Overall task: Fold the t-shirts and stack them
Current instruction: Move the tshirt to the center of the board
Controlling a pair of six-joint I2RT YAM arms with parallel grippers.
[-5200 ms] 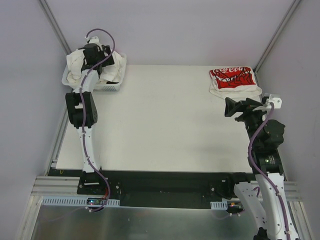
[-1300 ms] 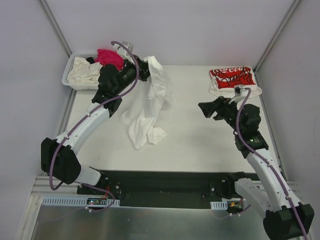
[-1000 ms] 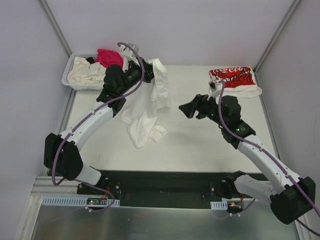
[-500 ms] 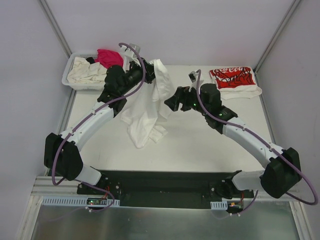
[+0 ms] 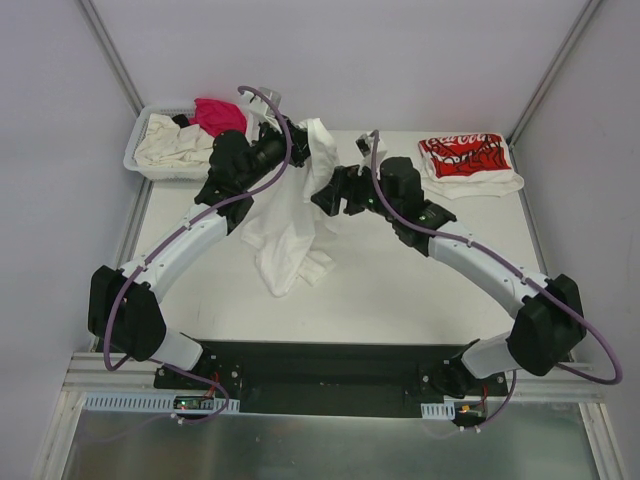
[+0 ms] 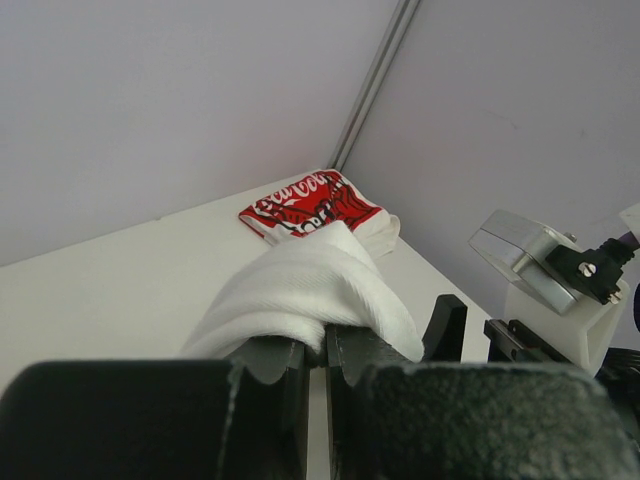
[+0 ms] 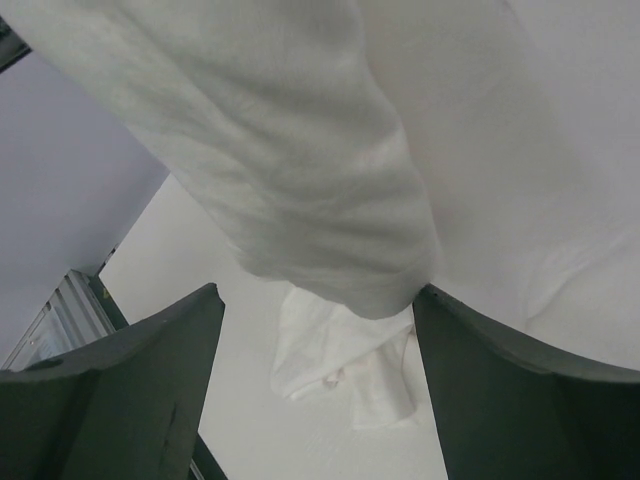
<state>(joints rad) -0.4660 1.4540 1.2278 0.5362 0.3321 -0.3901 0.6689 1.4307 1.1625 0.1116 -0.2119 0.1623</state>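
Top external: L arm reaches fwd-right, left gripper point(image 5: 300, 140) clamped tight on the bunched top of the plain white t-shirt point(image 5: 285, 220), which hangs w/ its tail on the table point(image 5: 400, 290). R arm stretches across leftward, right gripper point(image 5: 322, 197) spread wide, a hanging fold between its fingers. Vs half a sec ago, R gripper is closer to the cloth; L arm unchanged.

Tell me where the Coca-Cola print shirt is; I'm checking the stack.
Top view: the printed shirt lies folded at the table's far right corner, apart from the white shirt.
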